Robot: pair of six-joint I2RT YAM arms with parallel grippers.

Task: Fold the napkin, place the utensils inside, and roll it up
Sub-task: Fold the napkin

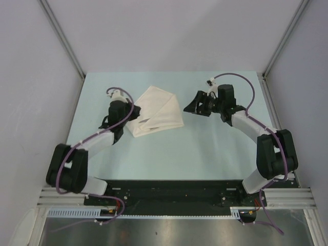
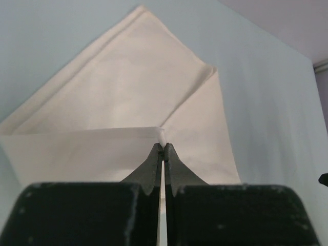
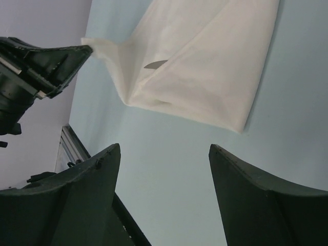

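Left of centre, the napkin [image 1: 156,110] fans out far-right from the left gripper [image 2: 162,146] pinching its left corner, while the right gripper [image 3: 164,147] hangs spread, well apart on its right.

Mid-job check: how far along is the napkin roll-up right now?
Done: the napkin is folded into a pointed shape, and the knife seems tucked inside, with only its grey tip peeking from a fold. In hand: the left tool is shut on a napkin corner, while the right tool hangs open beside the cloth, holding nothing. Left: the rolling, since the cloth lies flat and is not yet rolled.
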